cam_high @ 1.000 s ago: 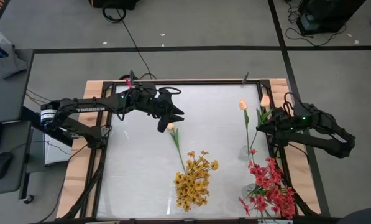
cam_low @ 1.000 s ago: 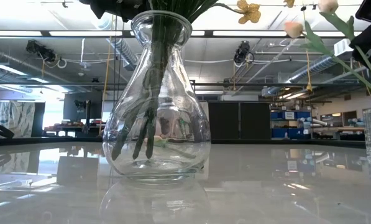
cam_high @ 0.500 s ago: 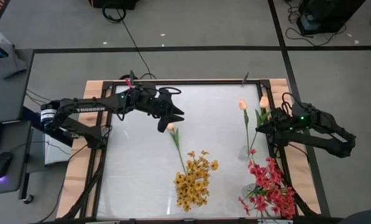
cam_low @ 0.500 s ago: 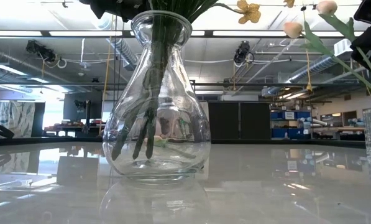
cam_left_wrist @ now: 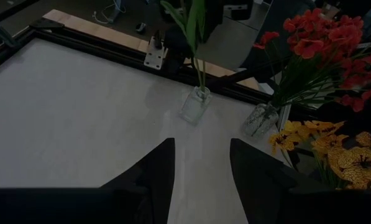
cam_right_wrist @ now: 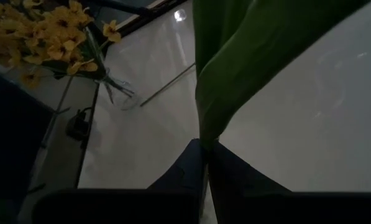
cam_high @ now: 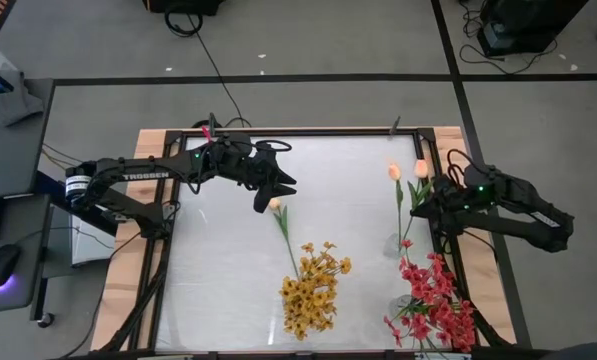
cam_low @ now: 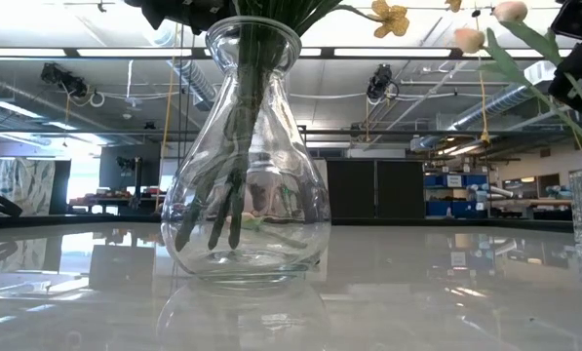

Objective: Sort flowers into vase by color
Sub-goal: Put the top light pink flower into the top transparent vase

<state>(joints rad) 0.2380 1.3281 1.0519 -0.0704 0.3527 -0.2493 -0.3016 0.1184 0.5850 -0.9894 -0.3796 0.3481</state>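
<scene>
Peach tulip (cam_high: 424, 168) stem pinched in the right gripper (cam_high: 419, 203) at the table's right; left gripper (cam_high: 270, 196) hovers open, near the middle.

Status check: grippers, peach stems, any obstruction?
Right gripper shut on peach tulip stem over small vase. Left gripper open, empty, above loose stem. No obstruction seen.

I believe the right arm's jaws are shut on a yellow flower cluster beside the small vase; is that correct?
Not quite: the right gripper is shut on a peach tulip stem, as the high view shows. The yellow flower cluster already stands in its own vase.
</scene>
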